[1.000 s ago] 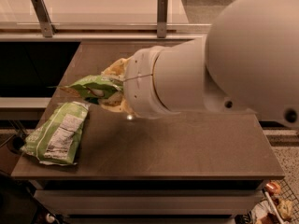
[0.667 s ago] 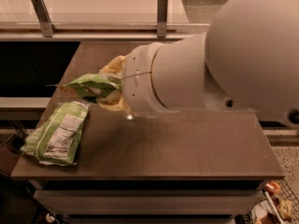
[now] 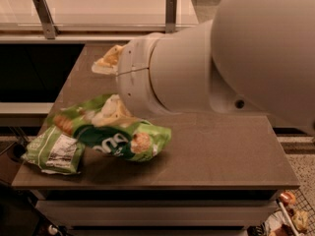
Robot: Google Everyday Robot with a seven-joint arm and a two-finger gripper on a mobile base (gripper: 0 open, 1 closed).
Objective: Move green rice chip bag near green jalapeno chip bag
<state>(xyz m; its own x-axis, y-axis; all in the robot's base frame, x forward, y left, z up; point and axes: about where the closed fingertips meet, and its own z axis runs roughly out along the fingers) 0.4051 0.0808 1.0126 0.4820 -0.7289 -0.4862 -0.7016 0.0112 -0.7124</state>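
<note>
The green rice chip bag (image 3: 115, 134) is glossy and wrinkled, with white lettering and chip pictures. It lies low over the front left of the table, its upper end tucked under the end of my white arm (image 3: 142, 77). My gripper is open at that arm end, just above the bag. The green jalapeno chip bag (image 3: 53, 151) is pale, with a white label panel. It lies at the table's front left corner, and the rice bag's left end reaches over its top edge.
The brown table (image 3: 221, 151) is bare at its back left, partly behind my arm. A pale counter with metal posts (image 3: 44, 16) runs behind the table. Small objects (image 3: 290, 213) sit on the floor at the lower right.
The green rice chip bag has come down and forward from the height of my arm's end. It is now beside the pale jalapeno bag, and my arm has barely moved.
</note>
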